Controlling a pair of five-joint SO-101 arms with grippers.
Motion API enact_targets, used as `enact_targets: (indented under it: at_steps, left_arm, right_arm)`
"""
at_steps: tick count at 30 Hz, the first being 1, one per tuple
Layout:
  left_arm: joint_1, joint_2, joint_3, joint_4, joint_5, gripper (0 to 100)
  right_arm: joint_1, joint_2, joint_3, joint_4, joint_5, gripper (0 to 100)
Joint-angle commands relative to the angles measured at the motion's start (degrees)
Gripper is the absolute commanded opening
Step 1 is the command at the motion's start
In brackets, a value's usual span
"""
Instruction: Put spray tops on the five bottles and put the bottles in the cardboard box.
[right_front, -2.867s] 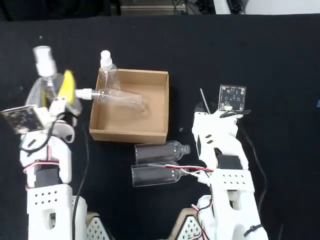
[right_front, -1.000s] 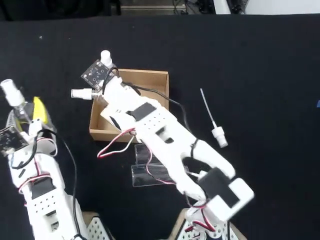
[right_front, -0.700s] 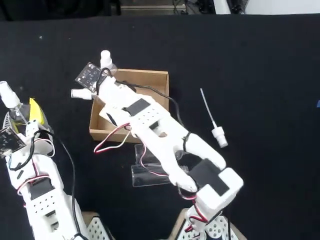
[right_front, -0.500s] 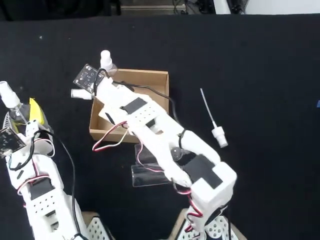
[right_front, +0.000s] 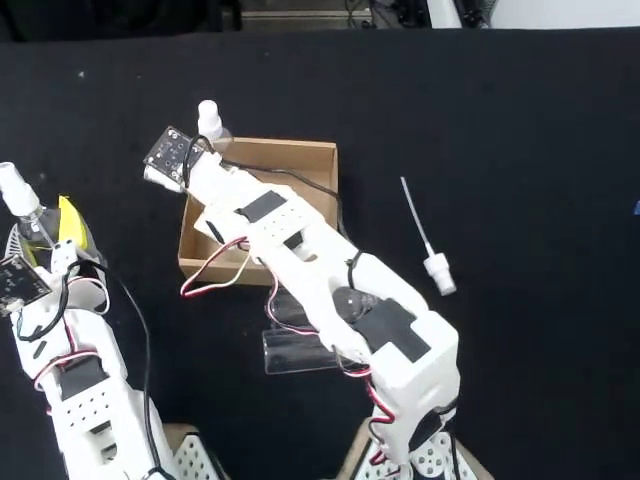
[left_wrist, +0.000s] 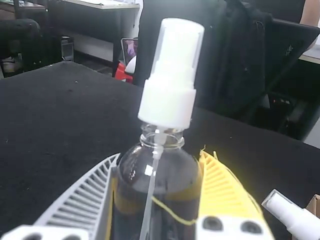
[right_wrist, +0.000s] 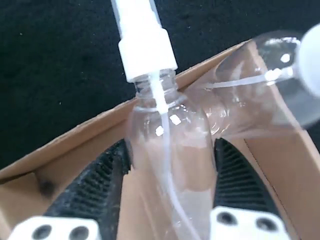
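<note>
My left gripper (left_wrist: 160, 160) is shut on a clear bottle (left_wrist: 152, 185) with a white spray top (left_wrist: 170, 80), held upright at the table's left edge (right_front: 22, 200). My right arm stretches across to the cardboard box (right_front: 300, 148). Its gripper (right_wrist: 170, 147) is closing on a topped bottle (right_wrist: 167, 145) lying over the box's left rim. A second topped bottle (right_front: 209, 118) leans in the box's back left corner. Two bottles without tops lie in front of the box, one (right_front: 295, 352) in sight and one (right_front: 283, 305) mostly under the arm. A loose spray top (right_front: 437, 268) lies to the right.
The black table is open to the right of the box and behind it. My right arm's body spans the space between the box and the front edge. Chairs and desks stand in the room behind the table in the left wrist view.
My right arm swung from its resting place over to the box's left rim and began closing around the lying bottle. My left arm pulled its bottle back left, then stayed still.
</note>
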Motion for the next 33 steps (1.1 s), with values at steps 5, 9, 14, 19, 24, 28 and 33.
enact_targets:
  at_steps: [5, 9, 14, 19, 24, 28, 33]
  left_arm:
    - [-0.66, -0.97, 1.36, 0.18, 0.70, 3]
    - [-0.66, -0.97, 1.36, 0.18, 0.70, 3]
    - [-0.66, -0.97, 1.36, 0.18, 0.70, 3]
    - [-0.66, -0.97, 1.36, 0.18, 0.70, 3]
    - [-0.66, -0.88, 1.36, 0.18, 0.70, 3]
    - [-0.66, -0.88, 1.36, 0.18, 0.70, 3]
    - [-0.66, -0.88, 1.36, 0.18, 0.70, 3]
  right_arm:
    - [0.26, -9.10, 2.86, -1.58, -4.40, 18.4]
    - [0.26, -13.85, 7.08, -1.93, -5.27, 18.4]
    - [0.97, -15.96, 8.13, -1.93, -5.36, 18.4]
    - [1.76, -21.58, 8.40, -0.44, -9.85, 18.4]
    - [1.67, -30.90, 8.57, 3.16, -11.08, 18.5]
    - [3.34, -38.37, 10.15, 3.08, -13.80, 18.4]
    - [10.29, -47.52, 14.37, 1.41, -22.68, 18.6]
